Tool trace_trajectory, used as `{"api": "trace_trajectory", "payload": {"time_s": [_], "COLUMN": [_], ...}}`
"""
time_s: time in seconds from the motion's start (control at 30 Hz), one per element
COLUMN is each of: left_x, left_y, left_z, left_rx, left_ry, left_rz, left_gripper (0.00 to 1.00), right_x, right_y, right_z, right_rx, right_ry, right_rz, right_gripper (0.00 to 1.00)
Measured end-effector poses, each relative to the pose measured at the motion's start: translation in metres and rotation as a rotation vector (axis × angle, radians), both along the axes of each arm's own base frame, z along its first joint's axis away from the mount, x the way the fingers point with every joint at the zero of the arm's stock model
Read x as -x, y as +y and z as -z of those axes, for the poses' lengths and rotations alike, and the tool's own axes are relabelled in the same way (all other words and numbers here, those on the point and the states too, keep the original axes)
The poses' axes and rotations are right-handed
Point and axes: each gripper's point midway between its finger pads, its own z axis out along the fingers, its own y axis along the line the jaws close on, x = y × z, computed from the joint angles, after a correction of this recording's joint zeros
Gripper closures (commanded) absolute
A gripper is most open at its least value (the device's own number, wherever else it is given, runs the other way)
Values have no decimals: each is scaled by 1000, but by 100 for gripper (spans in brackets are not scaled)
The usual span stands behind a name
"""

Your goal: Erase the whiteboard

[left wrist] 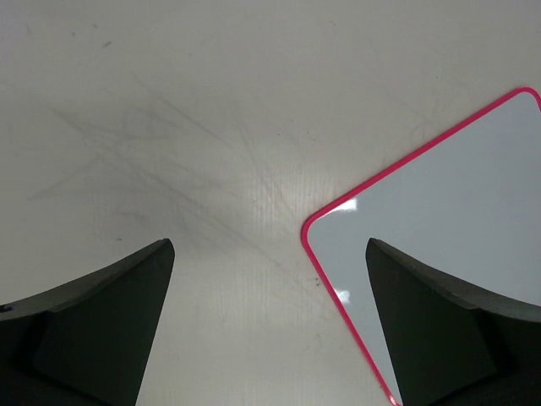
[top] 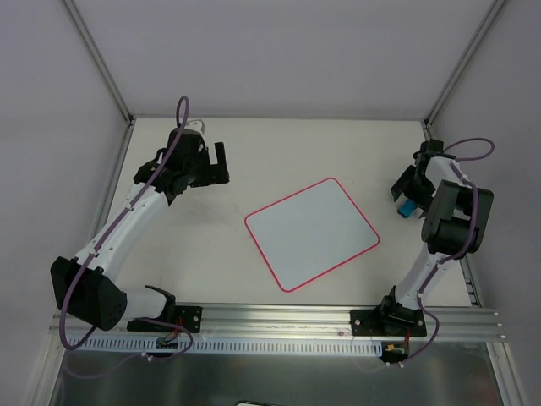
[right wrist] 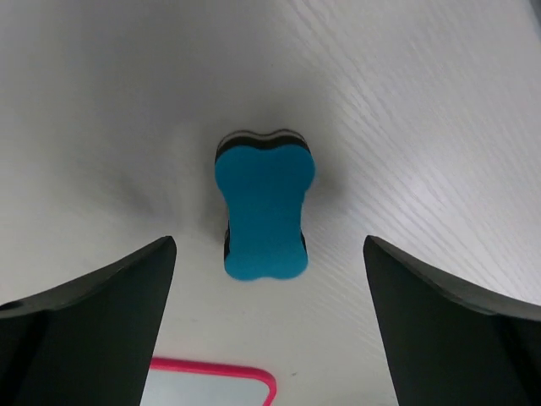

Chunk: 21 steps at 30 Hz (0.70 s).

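We see the whiteboard [top: 311, 234] blank mid-frame; left jaws and right jaws released, blue eraser [right wrist: 264, 211] lying free

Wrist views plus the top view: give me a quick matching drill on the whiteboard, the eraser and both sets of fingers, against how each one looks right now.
Things:
1 whiteboard
2 eraser
3 left fingers
4 right fingers

States:
A blue, lying loose, not gripped
B open, one on either side of the eraser
C blank, pink rim
D open, high above the table

Pairs: 1-C, 2-A, 3-D, 4-B
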Motion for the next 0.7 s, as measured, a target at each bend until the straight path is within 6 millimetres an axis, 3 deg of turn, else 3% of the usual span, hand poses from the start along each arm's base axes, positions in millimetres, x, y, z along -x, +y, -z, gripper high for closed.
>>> {"api": "trace_trajectory", "payload": {"time_s": [0.13, 0.2, 0.3, 0.4, 0.5, 0.57, 0.7], "left_x": [3, 5, 4, 4, 13, 25, 60], "left_y": [12, 18, 29, 42, 59, 73, 104], "left_z": [-18, -32, -68, -116, -176, -216, -291], "left_rx": [-22, -31, -45, -63, -78, -90, -114], "left_ry": [-56, -90, -181, -306, -454, -554, -745], "left_rz": [-27, -42, -70, -106, -151, -187, -272], "left_gripper": [1, 1, 1, 1, 1, 1, 1], "right_x": [4, 2, -2, -2, 15, 31, 70], "right_y": [0, -1, -2, -2, 3, 8, 18], "right_z": [-46, -88, -168, -262, -342, -386, -448], "right_rx": [30, 65, 134, 224, 310, 365, 460], "right_ry": [-85, -186, -375, -606, -795, -897, -1044], "right_rz": [-38, -67, -111, -158, -201, -228, -271], "right_gripper": [1, 1, 1, 1, 1, 1, 1]}}
